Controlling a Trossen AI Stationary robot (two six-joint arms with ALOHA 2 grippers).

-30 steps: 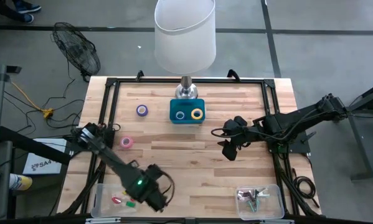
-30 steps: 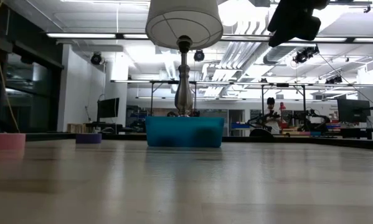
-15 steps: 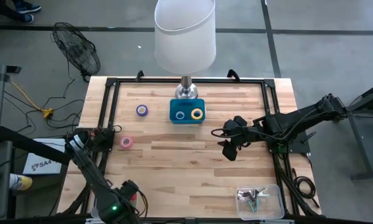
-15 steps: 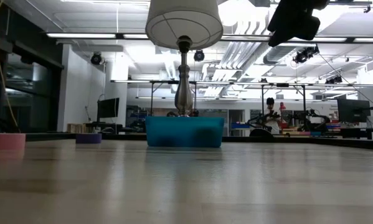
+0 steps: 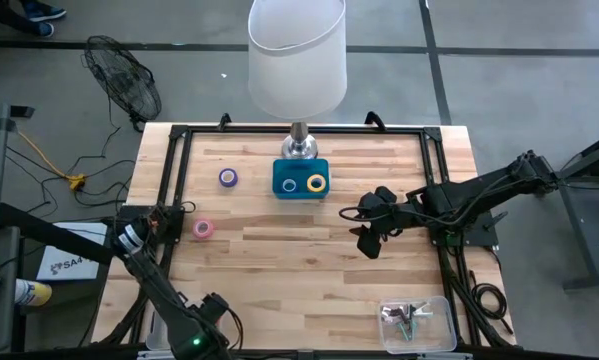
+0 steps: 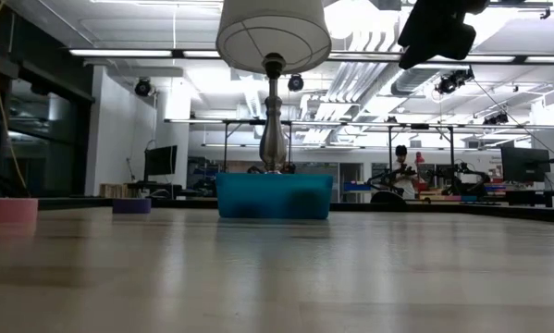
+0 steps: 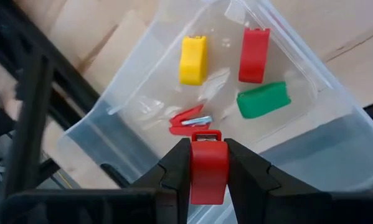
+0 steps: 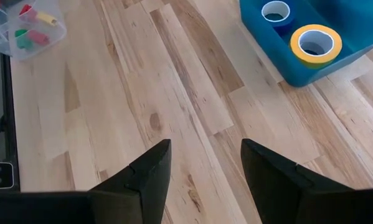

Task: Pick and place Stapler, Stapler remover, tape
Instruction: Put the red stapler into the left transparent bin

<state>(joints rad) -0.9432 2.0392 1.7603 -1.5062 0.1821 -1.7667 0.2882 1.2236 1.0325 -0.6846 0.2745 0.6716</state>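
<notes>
My left gripper [image 7: 208,148] hangs over the clear bin [image 7: 105,134] at the table's near left corner, shut on a small red stapler [image 7: 208,177]. In the bin lie a yellow [image 7: 193,59], a red [image 7: 254,55] and a green stapler [image 7: 263,101], and a red stapler remover [image 7: 187,120]. My right gripper [image 5: 369,240] hovers open at mid-right over bare wood. Blue [image 8: 277,11] and yellow tape [image 8: 316,42] sit in the blue tray [image 5: 301,190]. Purple [image 5: 228,178] and pink tape [image 5: 204,229] lie on the table at the left. My left gripper pinches the red stapler by its two long sides [image 7: 198,171] between the two fingers. The fingers point steeply down from above and lie along it. The stapler's end with the metal strip [image 7: 202,138] points down at the bin, clear of what lies there.
A lamp [image 5: 297,60] stands behind the blue tray at the far edge. A second clear bin [image 5: 416,322] with metal pieces sits at the near right corner. A black frame [image 5: 174,180] runs around the table. Bare wood lies in the middle.
My left gripper has swung toward the table's near left corner and sunk a little, rolling its wrist, with the red stapler still between its fingers. It now stands over the clear bin and hides it in the high view. My right arm has kept still.
</notes>
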